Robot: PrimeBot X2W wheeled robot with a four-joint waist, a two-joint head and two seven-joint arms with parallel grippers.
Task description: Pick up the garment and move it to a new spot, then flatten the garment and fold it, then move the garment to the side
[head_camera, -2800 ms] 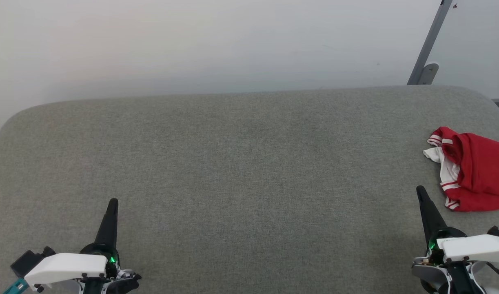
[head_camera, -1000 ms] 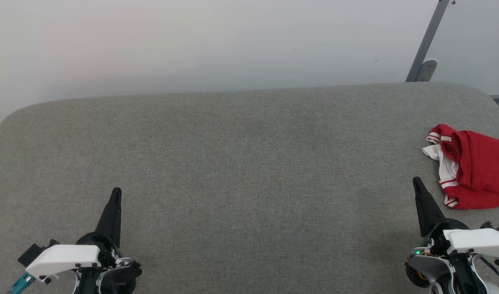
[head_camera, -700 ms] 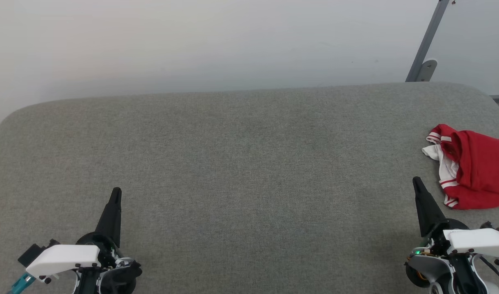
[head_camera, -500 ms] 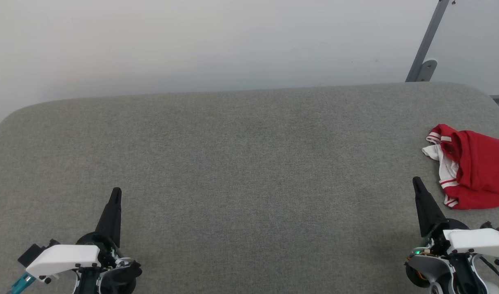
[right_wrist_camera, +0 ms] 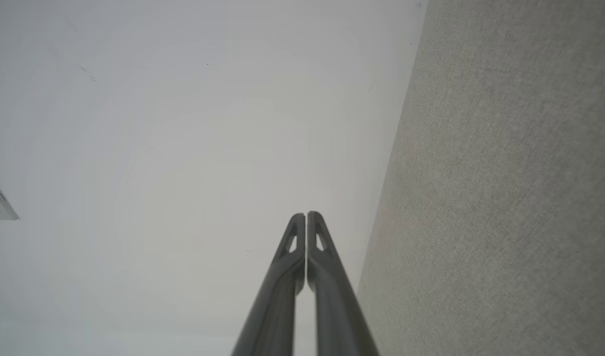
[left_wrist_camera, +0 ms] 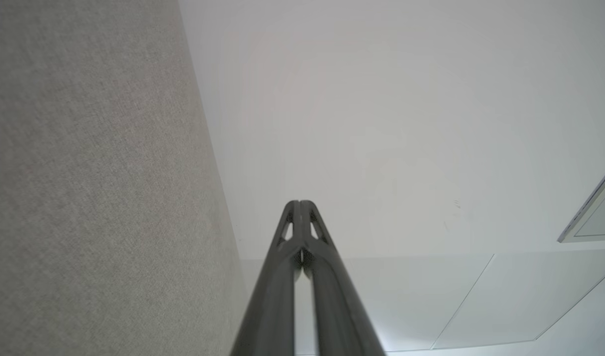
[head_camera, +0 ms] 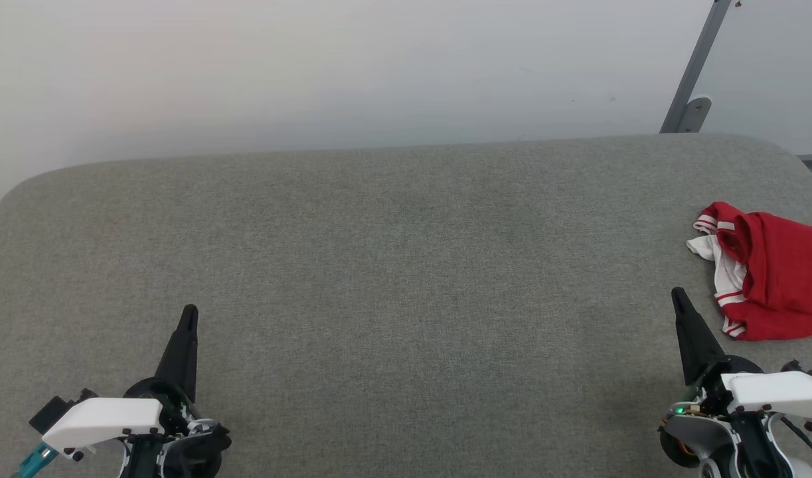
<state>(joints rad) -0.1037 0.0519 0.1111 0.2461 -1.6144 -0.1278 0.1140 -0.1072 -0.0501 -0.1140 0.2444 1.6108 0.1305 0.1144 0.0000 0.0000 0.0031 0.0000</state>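
Note:
The garment is partly in view. My left gripper [head_camera: 188,311] rests shut over the near left of the grey padded surface [head_camera: 406,265], fingers pointing away from me. In the left wrist view its fingertips [left_wrist_camera: 299,202] meet with nothing between them. My right gripper [head_camera: 676,292] rests shut at the near right, and in the right wrist view [right_wrist_camera: 306,213] its tips are pressed together and hold nothing. The garment, a crumpled red-and-white cloth bundle [head_camera: 771,272] with striped trim and no lettering showing, lies just right of and beyond the right gripper, apart from it. The frame's right edge cuts the bundle off.
The padded surface has rounded far corners and ends at a pale wall. A grey metal post [head_camera: 694,73] leans up behind its far right corner. Bare grey fabric stretches between the two grippers.
Since the earliest frame the camera has shifted slightly and both grippers sit a little farther forward. Over the last second nothing has moved.

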